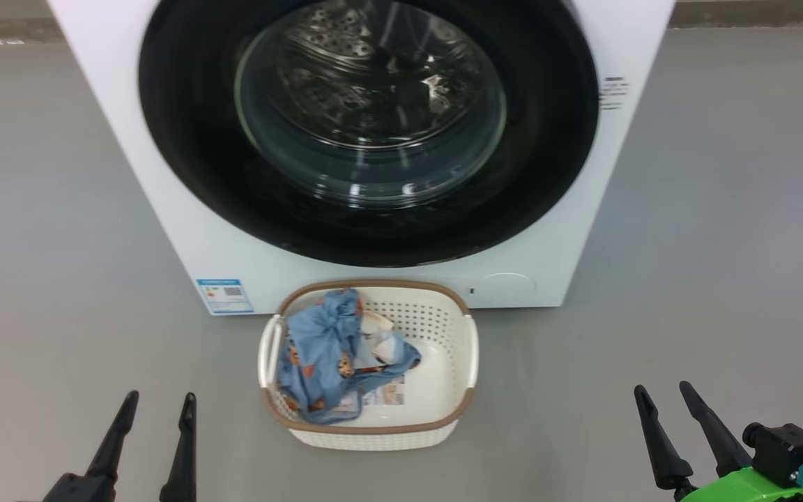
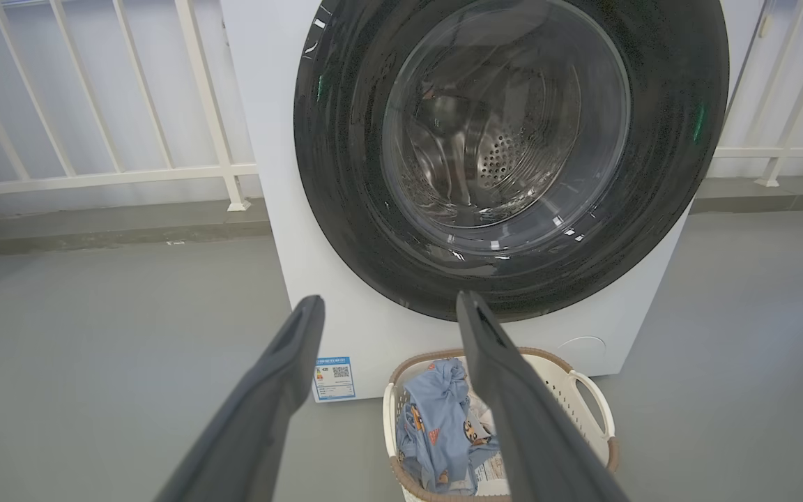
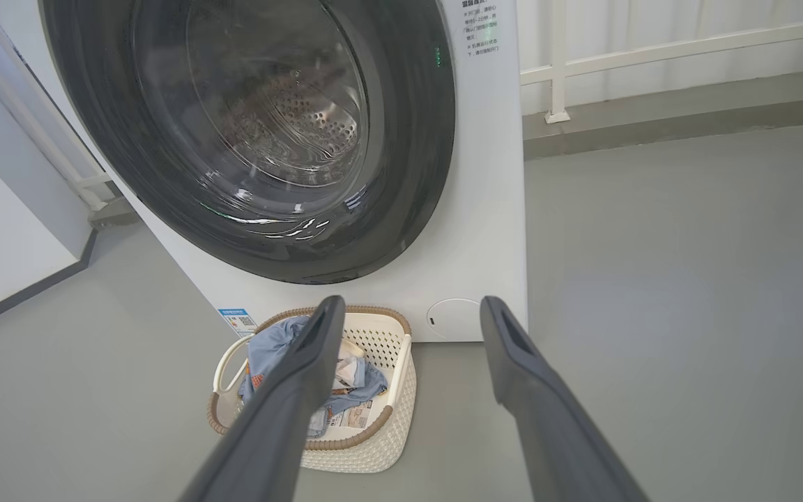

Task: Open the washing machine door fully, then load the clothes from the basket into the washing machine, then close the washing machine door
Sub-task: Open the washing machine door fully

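You had the washing machine [image 1: 164, 209] at twelve o'clock in the head view, and the washing machine door [image 1: 185, 139] lay shut against its front, with the steel drum [image 1: 346, 63] showing through the glass. The basket [image 1: 468, 348] sat on the grey floor [image 1: 60, 279] just in front of the machine, at six o'clock from the door. The clothes [image 1: 321, 341] were heaped in its nine-o'clock half. Your left gripper [image 1: 162, 396] hovered at seven o'clock, fingers spread and holding nothing. Your right gripper [image 1: 663, 385] hovered at five o'clock, likewise spread and empty. Both were well apart from the basket. The energy label [image 1: 224, 295] was at ten o'clock from the basket, the round cover [image 1: 506, 284] at two o'clock.
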